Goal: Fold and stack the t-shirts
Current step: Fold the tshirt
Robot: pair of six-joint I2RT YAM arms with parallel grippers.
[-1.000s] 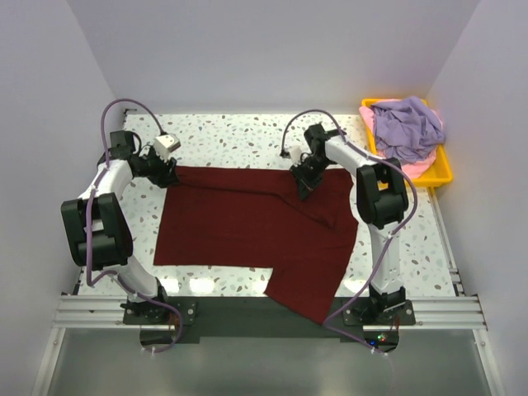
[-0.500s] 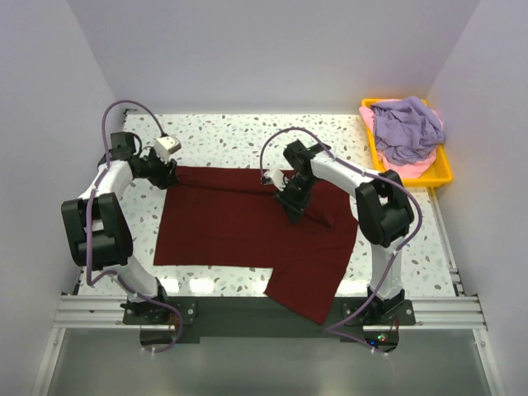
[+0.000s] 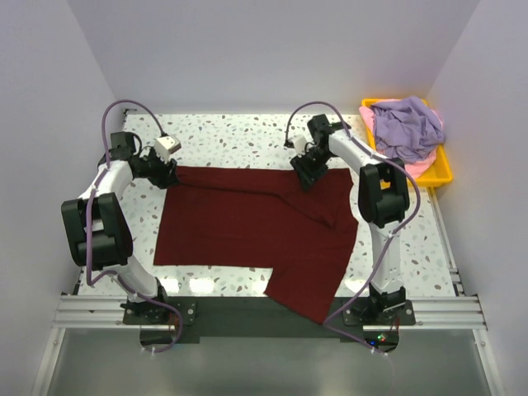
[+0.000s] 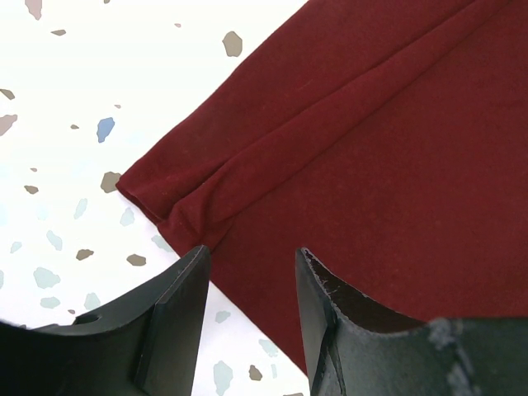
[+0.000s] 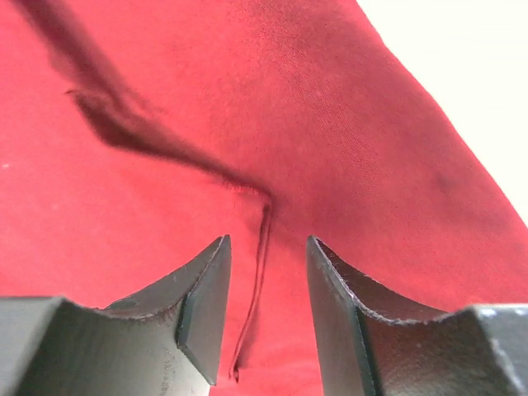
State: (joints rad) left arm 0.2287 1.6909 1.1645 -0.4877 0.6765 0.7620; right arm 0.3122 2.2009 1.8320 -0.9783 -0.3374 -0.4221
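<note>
The dark maroon t-shirt (image 3: 247, 223) lies spread across the table, its lower right part hanging over the near edge. My left gripper (image 3: 166, 175) stands open at the shirt's far left corner (image 4: 165, 210), one finger over bare table, the other over cloth, gripping nothing. My right gripper (image 3: 307, 178) hovers open over the shirt's far edge, a raised seam fold (image 5: 260, 247) lying between its fingers without being pinched. A lavender t-shirt (image 3: 406, 125) is heaped in the tray at the far right, with a pale pink one (image 3: 422, 168) under it.
The yellow tray (image 3: 446, 176) sits at the table's far right corner. Speckled white tabletop (image 3: 239, 139) shows beyond the maroon shirt and along its left side (image 4: 58, 165). Pale grey walls close in the sides and back.
The right gripper swung in toward the shirt's middle, then back to the far edge, and went from shut to open, letting go of the cloth. The left arm stayed put.
</note>
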